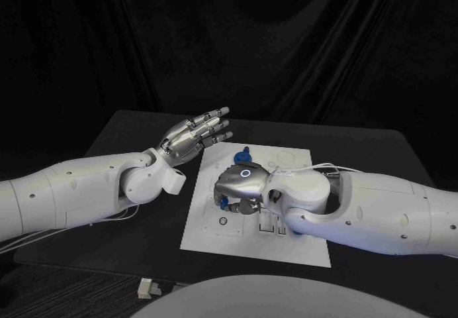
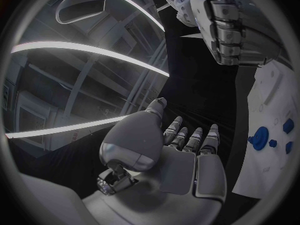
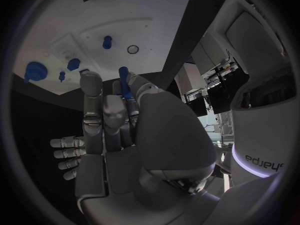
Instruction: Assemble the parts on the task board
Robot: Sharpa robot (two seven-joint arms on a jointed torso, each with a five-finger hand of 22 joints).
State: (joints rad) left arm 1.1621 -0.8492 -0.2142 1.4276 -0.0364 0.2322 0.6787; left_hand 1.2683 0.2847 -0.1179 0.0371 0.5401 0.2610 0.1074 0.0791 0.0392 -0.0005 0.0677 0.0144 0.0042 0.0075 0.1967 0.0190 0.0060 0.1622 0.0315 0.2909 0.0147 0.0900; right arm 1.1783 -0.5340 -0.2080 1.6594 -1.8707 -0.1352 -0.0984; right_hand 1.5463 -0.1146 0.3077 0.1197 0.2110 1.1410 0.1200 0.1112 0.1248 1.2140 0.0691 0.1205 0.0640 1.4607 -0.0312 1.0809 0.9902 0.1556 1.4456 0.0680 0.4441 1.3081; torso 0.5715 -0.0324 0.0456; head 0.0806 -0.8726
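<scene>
The white task board (image 1: pixel 286 248) lies mid-table. My right hand (image 1: pixel 241 188) hovers well above its left middle and pinches a blue peg (image 3: pixel 124 78) between thumb and fingers; blue shows under the hand (image 1: pixel 222 201). A round blue part (image 1: pixel 241 156) sits at the board's far left corner, seen also as the round blue part (image 3: pixel 35 71) and the round blue part (image 2: pixel 259 137). Another blue peg (image 3: pixel 107 41) stands in the board beside a small ring (image 3: pixel 132 49). My left hand (image 1: pixel 196 136) is raised off the board's far left corner, fingers spread, holding nothing.
Small blue pieces (image 3: pixel 74 63) lie near the round part on the board (image 3: pixel 94 15). Slots (image 1: pixel 268 224) are cut in the board's near half. A small white block (image 1: pixel 145 288) lies off the table, beyond its front edge. Black table (image 1: pixel 124 132) surrounds the board.
</scene>
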